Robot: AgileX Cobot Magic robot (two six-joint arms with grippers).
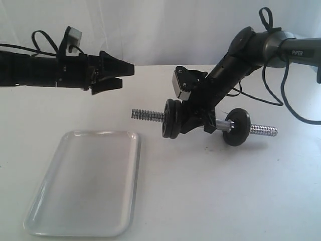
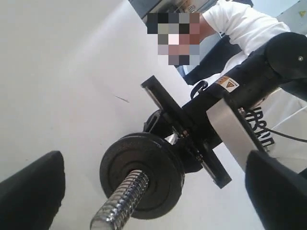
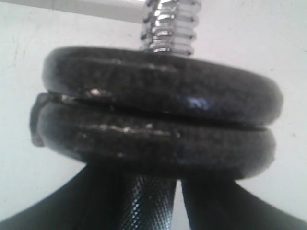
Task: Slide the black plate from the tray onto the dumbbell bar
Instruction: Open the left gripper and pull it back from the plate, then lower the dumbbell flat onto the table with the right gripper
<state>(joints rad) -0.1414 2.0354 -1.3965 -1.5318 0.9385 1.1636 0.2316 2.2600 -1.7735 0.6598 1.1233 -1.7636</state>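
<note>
One disc, the black plate (image 1: 167, 119), is already sitting on the dumbbell bar (image 1: 147, 115) at centre frame, pressing against a second disc (image 1: 175, 119). The right pincer (image 1: 198, 123) is clamping the bar's middle; the left pincer (image 1: 124, 75), upper left, is hanging spread and empty. Holding the bar level should be stopping any slide-off. Lower left on the bench (image 1: 225, 191), the tray (image 1: 85, 186) is holding nothing.

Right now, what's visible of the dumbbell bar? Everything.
The dumbbell bar is a slim shiny chrome rod with spiral-threaded ends and a knurled middle. It lies roughly level, its left end in the exterior view slightly higher. The right gripper's fingers are shut on its middle. Two stacked black plates sit on it beside the fingers, a third black plate toward the other end.
</note>
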